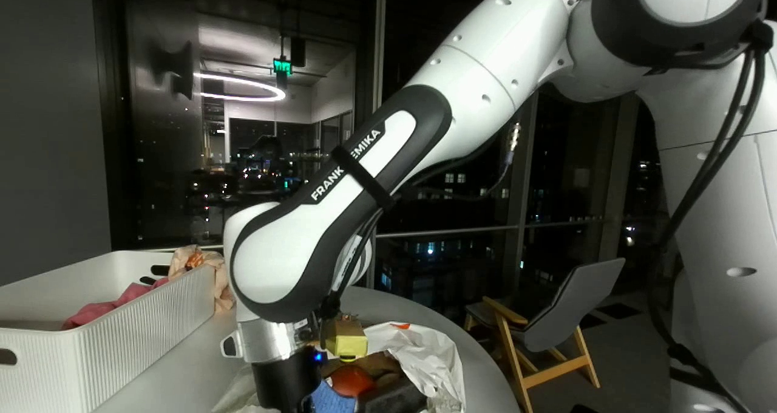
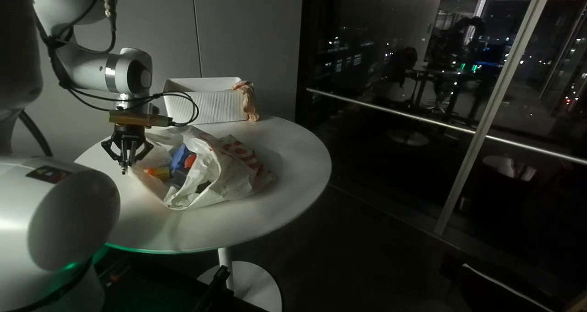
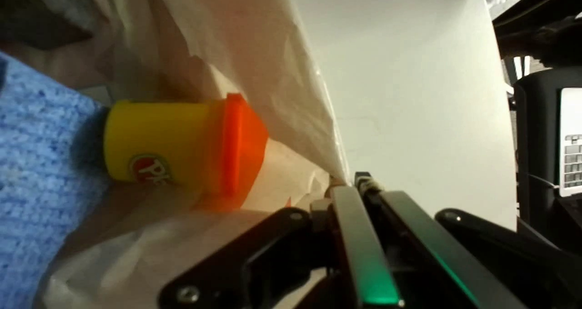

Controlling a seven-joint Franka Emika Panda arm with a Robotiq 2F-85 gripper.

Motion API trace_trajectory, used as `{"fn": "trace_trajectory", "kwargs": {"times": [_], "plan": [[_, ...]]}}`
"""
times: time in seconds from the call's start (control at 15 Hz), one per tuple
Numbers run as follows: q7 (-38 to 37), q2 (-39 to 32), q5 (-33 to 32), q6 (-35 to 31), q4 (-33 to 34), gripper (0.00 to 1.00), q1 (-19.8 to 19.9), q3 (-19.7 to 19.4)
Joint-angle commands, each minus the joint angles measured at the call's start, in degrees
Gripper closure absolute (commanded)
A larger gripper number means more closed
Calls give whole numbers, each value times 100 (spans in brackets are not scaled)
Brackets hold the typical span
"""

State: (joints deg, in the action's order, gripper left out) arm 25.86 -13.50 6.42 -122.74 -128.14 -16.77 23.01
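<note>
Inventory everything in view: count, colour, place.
table: 1, white, foreground
bag: 1, white, on table
tub: 1, yellow with orange lid, in bag
knitted item: 1, blue, in bag
rounded item: 1, red, in bag
other contents: count unclear, dark, in bag
bin: 1, white, on table
cloth: 1, pink, in bin
bundle: 1, peach, over bin's edge
windows: several, dark, beyond table
chair: 1, grey, near windows
apparent laptop: 1, pale, wrist view's right edge
arm: 1, mostly white, over table
gripper: 1, black, pinching bag's rim

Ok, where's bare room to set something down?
In an exterior view, bare table lies right of the bag and in front of it, both out to the rim. Crowded: around the tub inside the bag, and where the fingers pinch its edge.
</note>
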Motion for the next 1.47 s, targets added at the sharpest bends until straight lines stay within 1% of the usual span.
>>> {"fn": "trace_trajectory", "kwargs": {"times": [0.0,0.2,0.4,0.47,0.53,0.73,0.93,1.07,1.2,1.27,1.33,1.4], "plan": [[-133,968,181,-11,-348,90,-62,95],[-278,1409,207,-28,-447,89,-167,67],[-537,1977,62,-87,-626,90,-324,53],[-626,2094,31,-59,-637,89,-373,50],[-701,2171,16,-44,-635,90,-416,41],[-817,2445,-40,-149,-723,90,-519,18],[-871,2388,-95,-54,-660,90,-537,-28],[-880,2517,-134,-224,-742,90,-560,-32],[-1051,2707,-267,-332,-796,90,-570,-8],[-1120,2605,-282,-10,-659,90,-556,-28],[-1175,2463,-255,199,-561,64,-528,-65],[-1143,2331,-126,340,-511,64,-511,-120]]}}
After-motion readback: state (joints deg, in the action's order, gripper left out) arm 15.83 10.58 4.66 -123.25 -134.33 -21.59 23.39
